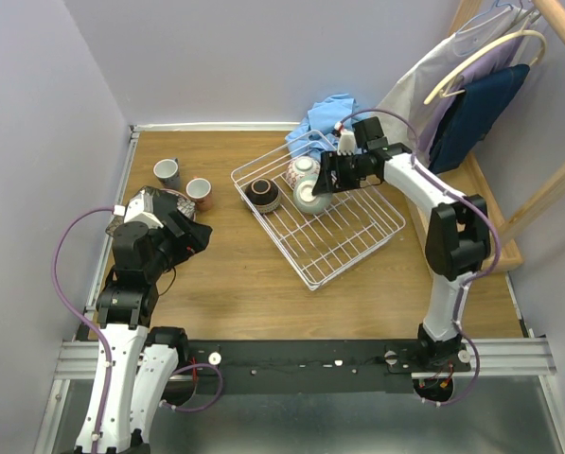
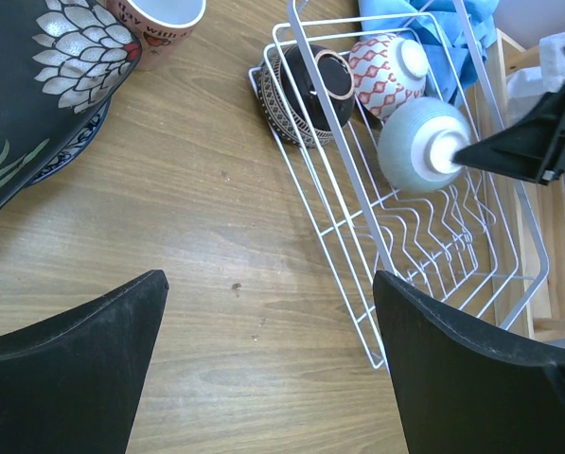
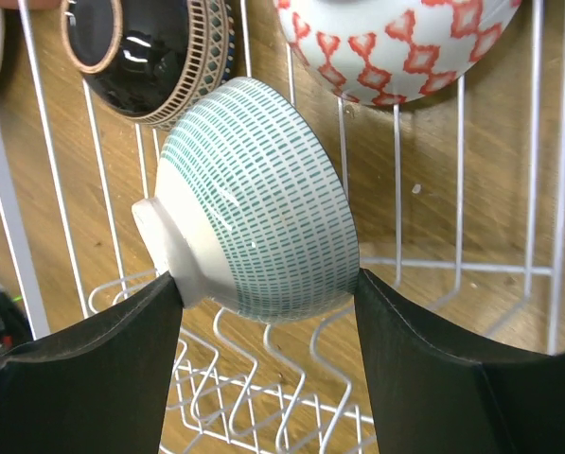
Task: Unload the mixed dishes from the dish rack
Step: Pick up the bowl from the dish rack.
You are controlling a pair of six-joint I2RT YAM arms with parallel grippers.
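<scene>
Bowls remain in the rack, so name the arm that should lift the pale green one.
Right: its jaws clasp the pale green bowl inside the dish rack; the left jaws hang open outside it.

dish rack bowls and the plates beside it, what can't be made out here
- Pale green dashed ceramic bowl: its inside faces away in every view.
- Red-and-white diamond-patterned ceramic bowl: cut by the top edge in the right wrist view.
- Black square floral plate: cut by the left wrist view's edge, partly under the left arm from above.
- Pinkish ceramic cup: lettering cut by the left wrist view's top edge.
</scene>
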